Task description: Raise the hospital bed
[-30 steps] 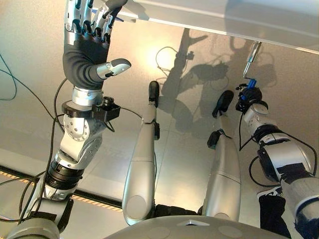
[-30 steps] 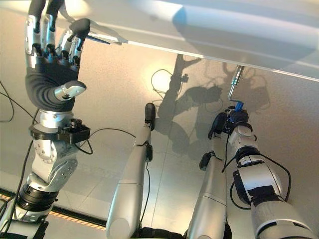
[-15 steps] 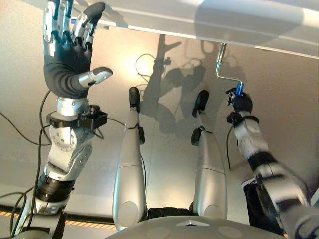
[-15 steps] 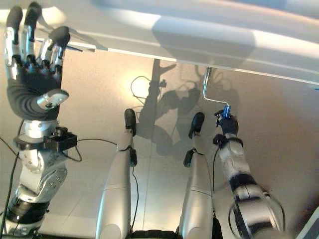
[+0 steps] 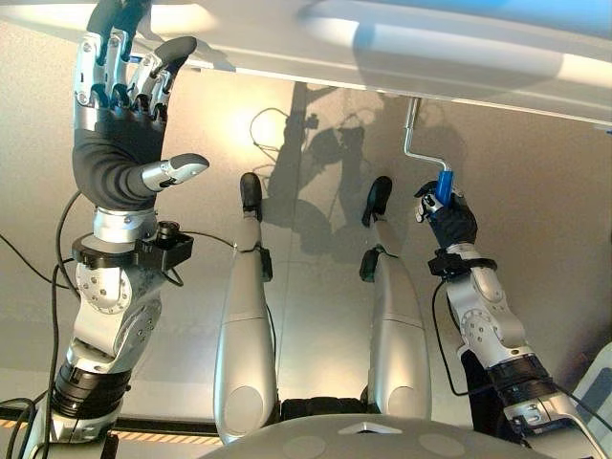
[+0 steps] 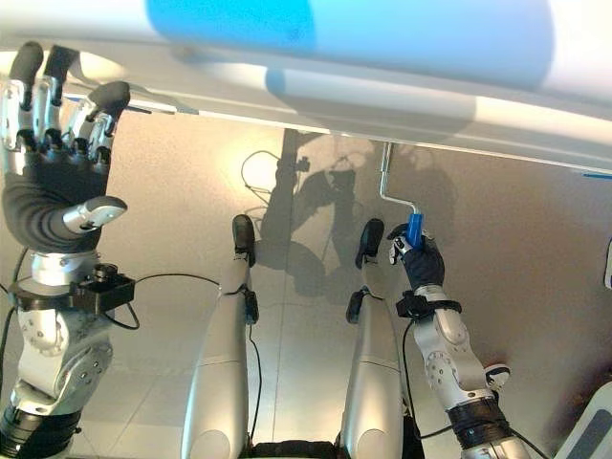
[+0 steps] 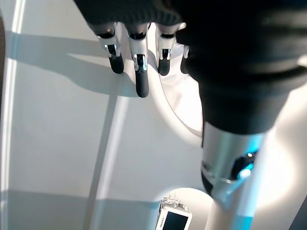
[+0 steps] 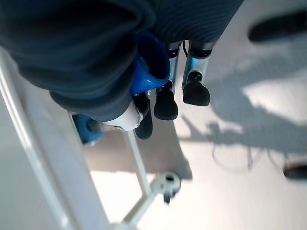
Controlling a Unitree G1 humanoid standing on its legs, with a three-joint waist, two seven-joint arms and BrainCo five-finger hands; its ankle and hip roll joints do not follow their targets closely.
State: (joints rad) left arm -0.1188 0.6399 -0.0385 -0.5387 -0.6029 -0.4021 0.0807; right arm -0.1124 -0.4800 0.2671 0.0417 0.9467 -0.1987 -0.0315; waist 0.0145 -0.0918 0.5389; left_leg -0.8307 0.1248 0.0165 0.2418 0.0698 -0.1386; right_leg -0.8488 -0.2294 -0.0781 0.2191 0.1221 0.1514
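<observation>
In the left eye view, the bed (image 5: 459, 43) is a long white edge running across the top, high over the floor (image 5: 316, 316). A thin metal crank (image 5: 411, 134) hangs down from under the bed, toward its right end. The crank bends and ends in a blue handle (image 5: 443, 184). The right hand (image 5: 449, 218) is curled round that blue handle from below. The left hand (image 5: 120, 143) is held up near the left end of the bed. Its fingers (image 5: 124, 67) are almost straight, and their tips reach out in front of the bed edge, over its white side. Its thumb sticks out to the side, and it holds nothing.

In the right eye view, the bed (image 6: 382, 86) shows a blue patch on top. The crank (image 6: 384, 177) comes down to the blue handle (image 6: 414, 229), and the right hand (image 6: 421, 263) is wrapped round it. The left hand (image 6: 48, 196) is up by the bed's left end, fingers open.

In the left wrist view, the left hand's fingers (image 7: 139, 79) point out straight over the white bed (image 7: 57, 143). They grip nothing.

In the right wrist view, the right hand's fingers (image 8: 165, 103) bend round the blue handle (image 8: 148, 67). The thin metal crank (image 8: 139, 167) runs on past them beside the white bed frame (image 8: 33, 158).
</observation>
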